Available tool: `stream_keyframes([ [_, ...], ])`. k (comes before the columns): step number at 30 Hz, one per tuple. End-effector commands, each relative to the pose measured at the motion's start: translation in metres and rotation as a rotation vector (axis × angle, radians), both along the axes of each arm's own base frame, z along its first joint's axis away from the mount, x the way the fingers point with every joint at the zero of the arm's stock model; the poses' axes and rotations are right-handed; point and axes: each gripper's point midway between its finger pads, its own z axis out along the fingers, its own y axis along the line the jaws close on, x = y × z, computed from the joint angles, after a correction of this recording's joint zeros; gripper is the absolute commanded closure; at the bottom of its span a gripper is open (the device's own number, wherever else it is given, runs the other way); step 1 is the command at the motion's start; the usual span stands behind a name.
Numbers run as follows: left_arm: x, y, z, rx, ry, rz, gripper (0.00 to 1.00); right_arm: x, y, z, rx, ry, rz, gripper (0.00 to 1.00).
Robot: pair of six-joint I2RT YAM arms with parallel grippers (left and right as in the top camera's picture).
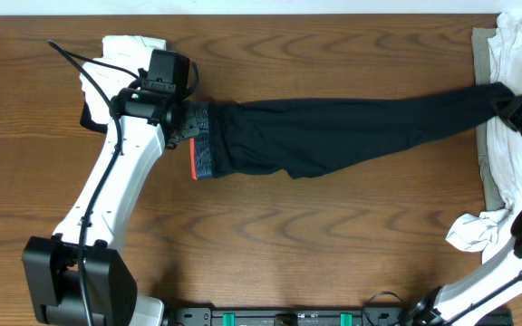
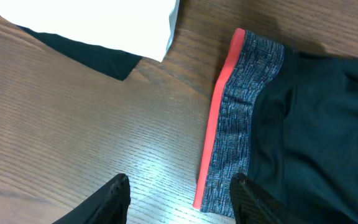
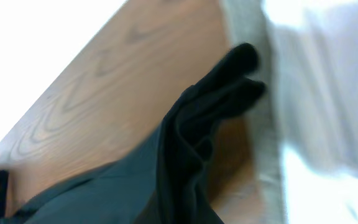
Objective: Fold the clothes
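- Working on the black leggings (image 1: 333, 131), lying stretched lengthwise across the middle of the desk (image 1: 333, 244), with the grey waistband (image 2: 250, 124) to the left and the leg ends (image 3: 238, 74) to the right.
- Pinching the leg ends with the right gripper (image 1: 517, 109), closed tight on the bunched black fabric at the edge of the white and beige pile (image 1: 515, 45); apparently holding them a little off the desk, judging by the right wrist view.
- Hovering the left gripper (image 2: 179, 202) half-open and empty just beside the waistband's red edge (image 2: 215, 124), with bare wood between the fingers (image 2: 114, 199) and one finger over the waistband's near corner.
- Probably lining up a grasp on the waistband, ready for folding the leggings end to end.
- Shifting toward the cloth before closing, so as to be taking the red edge and the grey band together rather than wood alone.
- Catching both layers of the waistband, not only the top one, thereby avoiding a twisted fold.
- Holding the right-hand pinch firm and the fabric lightly taut while lifting, thereby stopping the stacked legs from sliding apart.
- Steering clear of the folded white garment (image 2: 92, 25) and the dark cloth (image 2: 98, 56) under it, both lying near the waistband but apart from it.
- Leaving the loose fold along the leggings' lower edge unsmoothed for now.
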Motion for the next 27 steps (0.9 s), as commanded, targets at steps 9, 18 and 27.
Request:
stream_keyframes([
  [9, 0.002, 0.017, -0.002, -0.009, 0.004, 0.054, 0.46, 0.007, 0.134, 0.132, -0.273, -0.232, 0.343, 0.99],
  [18, 0.003, 0.038, -0.001, -0.009, 0.002, 0.109, 0.46, -0.009, 0.285, 0.084, -0.359, -0.108, 0.692, 0.99],
  [27, 0.003, 0.050, -0.001, -0.009, 0.001, 0.142, 0.46, -0.049, 0.393, -0.026, -0.477, 0.147, 0.960, 0.99],
])
